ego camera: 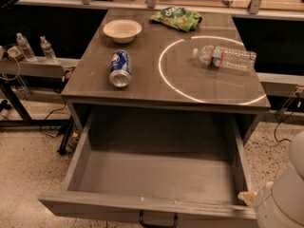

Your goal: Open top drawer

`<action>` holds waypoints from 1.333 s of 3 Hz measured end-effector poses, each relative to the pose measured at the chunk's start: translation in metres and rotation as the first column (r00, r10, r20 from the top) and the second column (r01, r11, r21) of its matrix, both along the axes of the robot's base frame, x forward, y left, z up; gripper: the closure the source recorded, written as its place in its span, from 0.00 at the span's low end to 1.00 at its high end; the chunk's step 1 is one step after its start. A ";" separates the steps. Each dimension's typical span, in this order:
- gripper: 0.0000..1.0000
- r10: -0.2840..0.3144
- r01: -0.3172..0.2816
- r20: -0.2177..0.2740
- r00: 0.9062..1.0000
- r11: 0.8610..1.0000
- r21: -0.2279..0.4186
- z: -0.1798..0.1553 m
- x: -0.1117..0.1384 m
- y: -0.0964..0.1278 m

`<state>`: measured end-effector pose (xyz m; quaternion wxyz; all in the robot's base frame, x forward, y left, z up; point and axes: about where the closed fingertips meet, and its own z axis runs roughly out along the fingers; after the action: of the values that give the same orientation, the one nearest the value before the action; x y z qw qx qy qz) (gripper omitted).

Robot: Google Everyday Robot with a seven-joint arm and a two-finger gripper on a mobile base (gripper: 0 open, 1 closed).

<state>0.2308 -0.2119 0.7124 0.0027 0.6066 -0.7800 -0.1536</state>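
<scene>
The top drawer [156, 175] of the grey table stands pulled far out towards me, and its deep grey box is empty. Its front panel [118, 207] runs along the bottom edge of the view, with the small dark metal handle [158, 220] at its centre, partly cut off. My white arm [285, 198] fills the bottom right corner, beside the drawer's right front corner. The gripper's pale tip shows at that corner of the drawer.
On the tabletop [142, 87] lie a blue can [120, 68] on its side, a white bowl [122, 30], a green chip bag [176, 18] and a clear plastic bottle [225, 57] inside a white circle. Two small bottles [34, 46] stand on a shelf at the left.
</scene>
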 end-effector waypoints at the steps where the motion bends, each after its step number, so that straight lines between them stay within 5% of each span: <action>1: 0.00 -0.092 0.089 0.072 0.993 0.995 0.052 0.022 0.019 -0.020; 2: 0.00 -0.230 0.200 0.224 0.947 0.968 0.151 0.074 0.066 -0.059; 3: 0.00 -0.308 0.241 0.373 0.875 0.946 0.216 0.132 0.109 -0.093; 4: 0.00 -0.358 0.249 0.520 0.775 0.930 0.269 0.206 0.144 -0.112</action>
<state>0.3746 -0.3239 0.9186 -0.3077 0.4879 -0.8159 -0.0389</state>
